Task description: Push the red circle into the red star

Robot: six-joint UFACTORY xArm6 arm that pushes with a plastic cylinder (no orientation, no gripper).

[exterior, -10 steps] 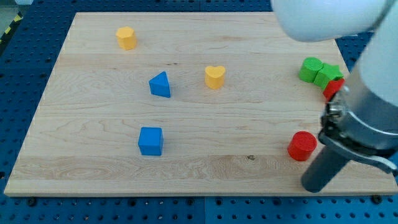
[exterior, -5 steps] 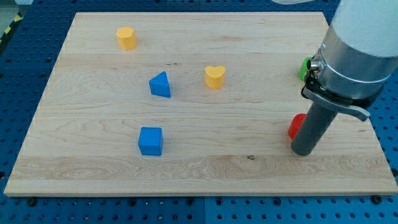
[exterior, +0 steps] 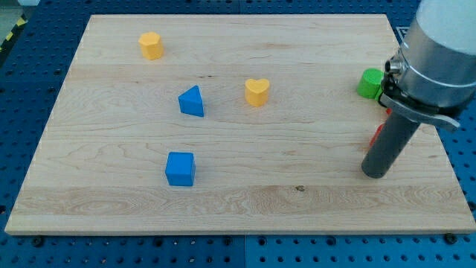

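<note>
My tip [exterior: 375, 173] rests on the wooden board [exterior: 223, 201] near its right edge. Only a thin red sliver of the red circle [exterior: 377, 135] shows, at the left side of the rod, just above the tip. The arm's body covers most of it. The red star is hidden behind the arm, so I cannot tell whether the circle touches it.
A green block [exterior: 368, 83] sits at the view's right, partly behind the arm. A yellow heart [exterior: 257, 91], a blue triangle [exterior: 192, 101] and a blue square [exterior: 180, 168] lie mid-board. A yellow block [exterior: 151, 45] sits at the upper left.
The red circle has moved up and to the right. The rod swung left behind it, then moved right, and the arm now covers the red star and a second green block.
</note>
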